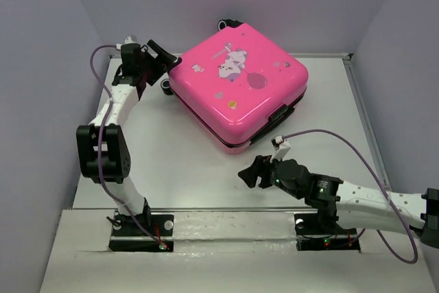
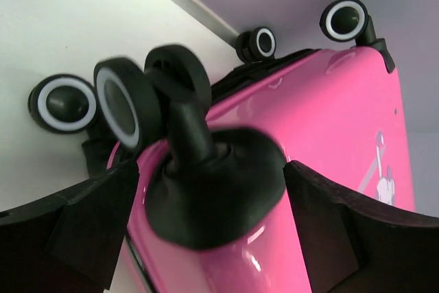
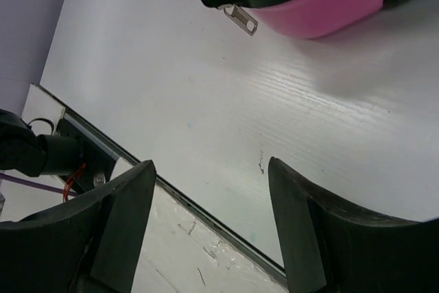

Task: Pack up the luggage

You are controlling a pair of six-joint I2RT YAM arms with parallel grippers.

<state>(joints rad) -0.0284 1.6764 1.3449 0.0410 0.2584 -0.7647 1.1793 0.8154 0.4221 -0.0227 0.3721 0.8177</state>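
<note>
The luggage (image 1: 240, 84), a hot-pink hard-shell suitcase with a cartoon animal and balloon print, lies flat and closed at the back middle of the white table (image 1: 185, 162). My left gripper (image 1: 167, 66) is at its left corner. In the left wrist view the jaws of the left gripper (image 2: 211, 169) stand open on either side of a black wheel mount (image 2: 219, 190) on the pink shell (image 2: 343, 114), close to it. My right gripper (image 1: 248, 173) is open and empty over the bare table in front of the suitcase. The right wrist view shows the suitcase edge (image 3: 322, 12) and a zipper pull (image 3: 240, 18) ahead of that gripper (image 3: 209, 166).
Black-and-white wheels (image 2: 65, 103) stick out at the suitcase's left end. Grey walls enclose the table on the left, back and right. A metal rail (image 1: 226, 228) runs along the near edge by the arm bases, and it also shows in the right wrist view (image 3: 192, 204).
</note>
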